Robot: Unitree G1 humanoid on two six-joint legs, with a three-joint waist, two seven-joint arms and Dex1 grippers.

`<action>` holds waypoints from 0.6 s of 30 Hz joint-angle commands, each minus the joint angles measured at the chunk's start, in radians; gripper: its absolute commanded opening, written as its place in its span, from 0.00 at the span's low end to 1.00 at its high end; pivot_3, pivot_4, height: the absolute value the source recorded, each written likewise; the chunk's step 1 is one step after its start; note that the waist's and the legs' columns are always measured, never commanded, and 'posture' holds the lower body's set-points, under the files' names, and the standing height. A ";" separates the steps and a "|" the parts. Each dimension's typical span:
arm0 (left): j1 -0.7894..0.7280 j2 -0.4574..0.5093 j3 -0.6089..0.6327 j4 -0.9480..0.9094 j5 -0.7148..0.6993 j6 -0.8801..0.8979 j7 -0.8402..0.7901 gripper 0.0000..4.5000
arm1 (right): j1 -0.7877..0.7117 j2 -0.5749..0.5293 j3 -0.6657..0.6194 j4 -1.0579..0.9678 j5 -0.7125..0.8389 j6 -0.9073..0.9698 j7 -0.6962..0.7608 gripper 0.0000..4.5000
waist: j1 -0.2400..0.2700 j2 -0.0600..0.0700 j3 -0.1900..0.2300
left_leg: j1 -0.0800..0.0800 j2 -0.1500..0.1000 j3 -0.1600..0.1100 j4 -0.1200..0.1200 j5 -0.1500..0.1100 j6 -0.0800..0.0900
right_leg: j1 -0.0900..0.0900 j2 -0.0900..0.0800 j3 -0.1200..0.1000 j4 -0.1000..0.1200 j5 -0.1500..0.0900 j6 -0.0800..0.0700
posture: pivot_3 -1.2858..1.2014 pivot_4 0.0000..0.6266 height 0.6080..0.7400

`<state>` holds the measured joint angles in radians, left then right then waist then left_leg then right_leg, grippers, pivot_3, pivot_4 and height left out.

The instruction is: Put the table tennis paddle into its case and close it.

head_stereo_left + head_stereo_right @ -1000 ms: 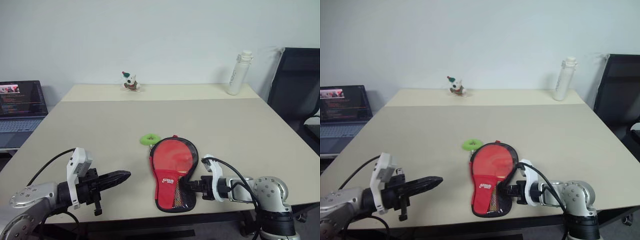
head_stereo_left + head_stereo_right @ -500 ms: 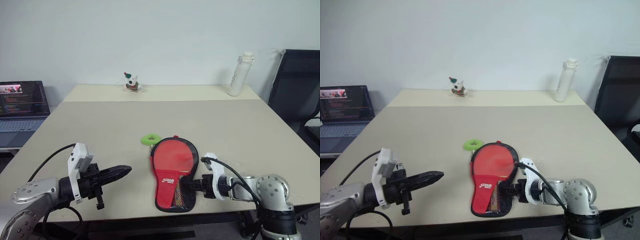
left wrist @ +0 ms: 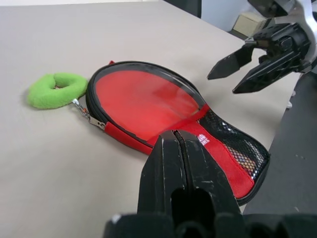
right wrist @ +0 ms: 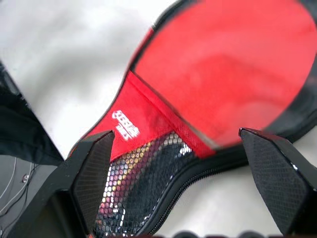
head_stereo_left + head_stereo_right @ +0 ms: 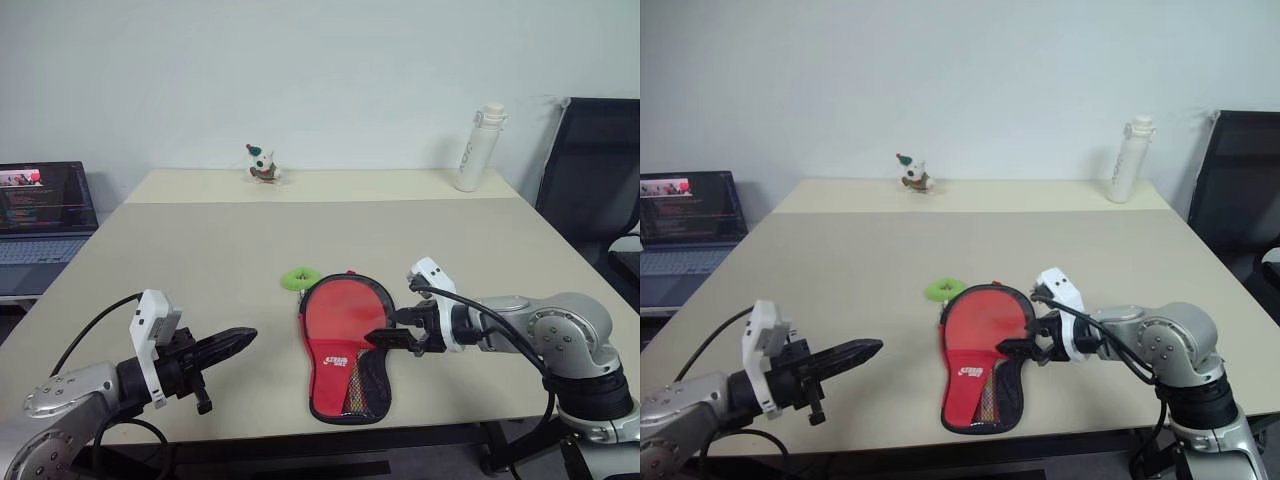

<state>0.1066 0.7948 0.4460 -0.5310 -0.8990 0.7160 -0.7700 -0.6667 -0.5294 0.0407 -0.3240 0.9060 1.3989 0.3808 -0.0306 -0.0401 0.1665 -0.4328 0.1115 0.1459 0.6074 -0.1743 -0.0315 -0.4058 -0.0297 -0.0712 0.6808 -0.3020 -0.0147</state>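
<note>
The case (image 5: 345, 335) lies flat near the table's front edge, red side up, its black mesh pocket (image 3: 237, 153) and white lettering at the narrow near end. A green zipper tag (image 5: 300, 277) lies at its far left rim. The table tennis paddle is in the case, its red face showing through the clear window and its light brown handle through the mesh. My right gripper (image 5: 378, 338) hovers just above the case's right side with its fingers (image 3: 225, 64) spread open and nothing between them. My left gripper (image 5: 248, 336) is shut and empty, held above the table to the left of the case, pointing at it.
A white bottle (image 5: 478, 145) stands at the table's far right and a small toy figure (image 5: 260, 163) at the far middle. A laptop (image 5: 45, 210) sits off the table to the left, a black chair (image 5: 590, 170) to the right. The table's front edge (image 5: 400, 428) is close.
My right gripper has opened, lifted away from the case's narrow end by the table's front edge, and now hangs higher over the case's right side. The left gripper has stayed put.
</note>
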 commanded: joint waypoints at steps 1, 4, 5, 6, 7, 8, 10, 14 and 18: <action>-0.036 -0.022 0.044 -0.015 -0.006 -0.021 0.065 0.00 | -0.047 0.023 0.027 0.035 -0.055 -0.119 0.067 0.99 | -0.001 0.000 0.000 | 0.000 0.000 0.000 0.000 0.000 0.000 | 0.000 0.000 0.000 0.000 0.000 0.000 | 0.52 0.24 1.00; -0.091 -0.054 0.043 0.021 0.021 -0.031 0.150 0.00 | -0.051 0.044 0.068 0.073 -0.110 -0.195 0.109 0.99 | 0.002 0.000 0.000 | 0.000 0.000 0.000 0.001 0.000 0.000 | 0.000 0.000 0.000 0.000 0.000 0.000 | 0.52 0.24 1.00; -0.107 -0.061 0.040 0.033 0.034 -0.031 0.176 0.00 | -0.050 0.046 0.082 0.078 -0.124 -0.221 0.130 0.99 | 0.002 0.000 0.000 | 0.000 0.000 0.000 0.001 0.000 0.000 | 0.000 0.000 0.000 0.000 0.000 0.000 | 0.52 0.24 1.00; -0.127 -0.063 0.025 0.050 0.071 -0.044 0.199 0.00 | -0.052 0.050 0.109 0.086 -0.146 -0.265 0.168 0.99 | 0.002 0.000 0.000 | 0.000 0.000 0.000 0.001 0.000 0.000 | 0.000 0.000 0.000 0.000 0.000 0.000 | 0.52 0.24 1.00; -0.144 -0.067 0.012 0.065 0.101 -0.054 0.221 0.00 | -0.053 0.053 0.133 0.094 -0.166 -0.307 0.207 0.99 | 0.002 0.000 0.000 | 0.000 0.000 0.000 0.001 0.000 0.000 | 0.000 0.000 0.000 0.000 0.000 -0.001 | 0.52 0.24 1.00; -0.161 -0.073 0.001 0.082 0.131 -0.062 0.244 0.00 | -0.056 0.058 0.153 0.105 -0.186 -0.347 0.241 0.99 | 0.003 0.000 0.000 | 0.000 0.000 0.000 0.001 0.000 0.000 | 0.000 0.000 0.000 0.000 0.000 -0.001 | 0.52 0.24 1.00; -0.191 -0.089 -0.005 0.109 0.160 -0.071 0.277 0.00 | -0.067 0.074 0.172 0.134 -0.216 -0.406 0.287 0.99 | 0.003 0.000 0.000 | 0.000 0.000 0.000 0.001 0.000 0.000 | 0.000 0.000 0.000 0.000 0.000 -0.001 | 0.52 0.24 1.00; -0.211 -0.106 -0.012 0.134 0.196 -0.078 0.301 0.00 | -0.072 0.088 0.194 0.183 -0.269 -0.481 0.350 0.99 | 0.002 0.000 0.000 | 0.000 0.000 0.001 0.001 0.000 0.000 | 0.000 0.000 0.000 0.000 0.003 -0.005 | 0.52 0.24 1.00; -0.269 -0.124 -0.063 0.204 0.286 -0.094 0.353 0.00 | -0.056 0.120 0.244 0.255 -0.365 -0.591 0.376 0.99 | 0.003 0.000 0.000 | 0.000 0.000 0.001 0.001 0.000 0.000 | 0.000 0.000 0.000 0.001 0.003 -0.005 | 0.52 0.24 1.00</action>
<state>-0.1350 0.6735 0.3932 -0.3342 -0.6462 0.6484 -0.4389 -0.7214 -0.4218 0.2720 -0.0757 0.5691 0.8592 0.7419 -0.0272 -0.0406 0.1665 -0.4327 0.1115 0.1462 0.6087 -0.1741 -0.0317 -0.4054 -0.0294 -0.0717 0.6818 -0.2992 -0.0194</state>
